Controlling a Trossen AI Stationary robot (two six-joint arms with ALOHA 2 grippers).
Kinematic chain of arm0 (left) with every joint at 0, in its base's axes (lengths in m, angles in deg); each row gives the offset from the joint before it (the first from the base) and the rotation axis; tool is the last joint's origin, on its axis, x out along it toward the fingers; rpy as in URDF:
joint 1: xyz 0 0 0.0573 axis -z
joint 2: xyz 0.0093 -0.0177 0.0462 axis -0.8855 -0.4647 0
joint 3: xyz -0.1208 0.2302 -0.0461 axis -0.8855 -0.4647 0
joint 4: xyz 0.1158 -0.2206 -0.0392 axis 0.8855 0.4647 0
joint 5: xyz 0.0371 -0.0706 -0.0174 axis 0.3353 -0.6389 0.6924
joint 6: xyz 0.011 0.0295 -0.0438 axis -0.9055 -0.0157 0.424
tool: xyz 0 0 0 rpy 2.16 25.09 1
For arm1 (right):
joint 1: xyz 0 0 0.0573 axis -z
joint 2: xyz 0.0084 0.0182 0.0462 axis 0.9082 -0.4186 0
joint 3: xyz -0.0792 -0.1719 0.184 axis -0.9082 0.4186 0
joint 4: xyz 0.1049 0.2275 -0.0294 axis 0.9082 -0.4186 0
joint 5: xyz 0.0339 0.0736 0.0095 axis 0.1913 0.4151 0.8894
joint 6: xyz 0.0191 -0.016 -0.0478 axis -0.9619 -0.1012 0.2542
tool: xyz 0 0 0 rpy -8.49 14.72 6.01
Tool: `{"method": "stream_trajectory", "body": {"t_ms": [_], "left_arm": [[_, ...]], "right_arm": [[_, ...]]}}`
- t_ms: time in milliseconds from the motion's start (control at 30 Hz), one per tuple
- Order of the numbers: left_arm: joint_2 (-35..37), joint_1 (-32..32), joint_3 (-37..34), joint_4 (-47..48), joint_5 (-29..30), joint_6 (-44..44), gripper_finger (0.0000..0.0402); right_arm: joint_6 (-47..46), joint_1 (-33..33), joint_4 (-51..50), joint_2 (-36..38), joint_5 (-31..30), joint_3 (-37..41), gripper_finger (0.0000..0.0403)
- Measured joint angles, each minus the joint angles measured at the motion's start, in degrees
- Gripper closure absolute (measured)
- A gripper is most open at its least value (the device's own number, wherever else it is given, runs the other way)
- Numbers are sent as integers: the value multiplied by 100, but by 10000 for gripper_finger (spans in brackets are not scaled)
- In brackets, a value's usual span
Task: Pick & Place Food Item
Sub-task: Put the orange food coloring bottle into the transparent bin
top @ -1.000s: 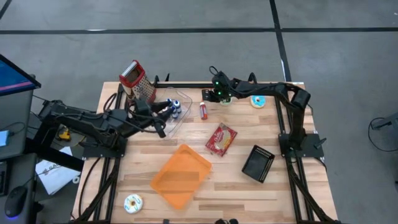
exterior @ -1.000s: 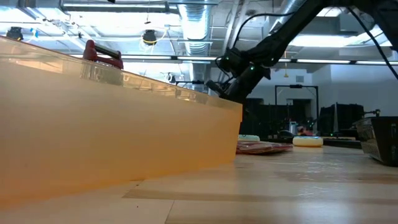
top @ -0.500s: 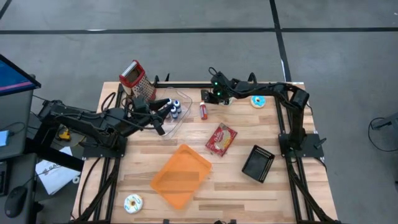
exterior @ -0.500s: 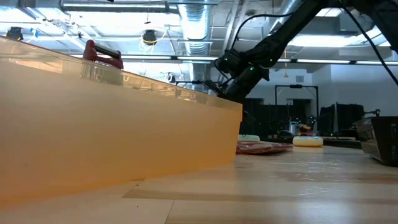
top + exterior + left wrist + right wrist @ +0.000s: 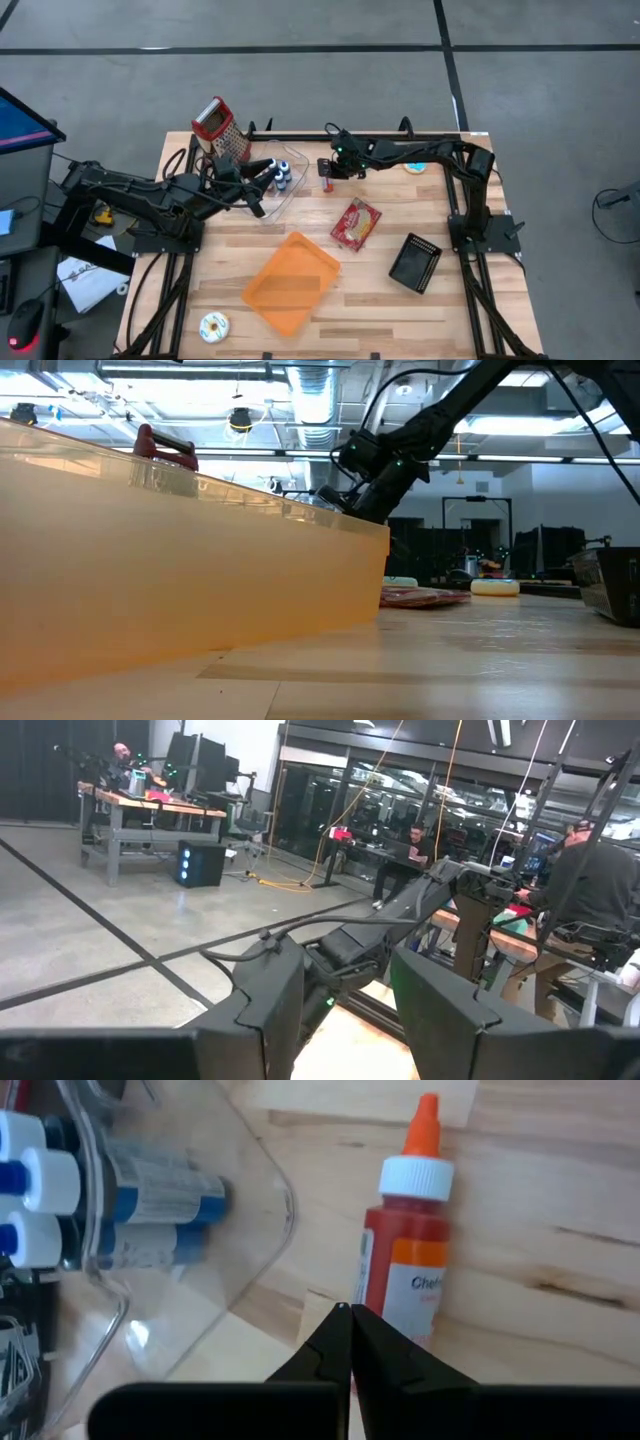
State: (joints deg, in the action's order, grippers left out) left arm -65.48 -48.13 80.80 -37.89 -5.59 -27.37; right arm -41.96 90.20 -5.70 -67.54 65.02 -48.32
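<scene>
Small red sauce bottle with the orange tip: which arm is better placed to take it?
Right. Its shut end effector hangs just over the small red sauce bottle; the left end effector is off by the clear plastic container.

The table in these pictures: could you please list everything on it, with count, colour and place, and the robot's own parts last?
Grater: one, red-topped metal, far left corner.
Clear container: one, holding blue-and-white tubes, in front of the grater.
Red sauce bottle: one, orange tip, lying beside the container.
Snack packet: one, red, table centre.
Orange tray: one, near centre.
Black basket: one, near right.
Doughnuts: three, white-iced near left, blue-iced far right, pale green under the right arm.
Left claw: at the container.
Right claw: shut, over the bottle.
</scene>
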Motion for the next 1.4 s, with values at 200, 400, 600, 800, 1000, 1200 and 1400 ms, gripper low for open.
{"method": "stream_trajectory", "body": {"t_ms": [200,400,600,800,1000,1200,1400], "left_arm": [[0,0,0,-2,-20,0,253],[0,0,0,-2,-27,35,253],[0,0,0,-2,-32,37,253],[0,0,0,-2,-33,37,253],[0,0,0,-2,-33,37,253],[0,2,0,-4,-78,37,253],[0,2,0,-4,-76,39,253]], "right_arm": [[0,-73,-90,1,-57,0,403],[2,-139,-185,1,-118,0,403],[1,-199,-326,1,-246,0,403],[-78,-205,-348,1,-354,0,403],[-110,-205,-342,1,-400,0,403],[-173,-242,-335,-8,-444,0,403],[-198,-313,-335,-8,-540,0,403]]}}
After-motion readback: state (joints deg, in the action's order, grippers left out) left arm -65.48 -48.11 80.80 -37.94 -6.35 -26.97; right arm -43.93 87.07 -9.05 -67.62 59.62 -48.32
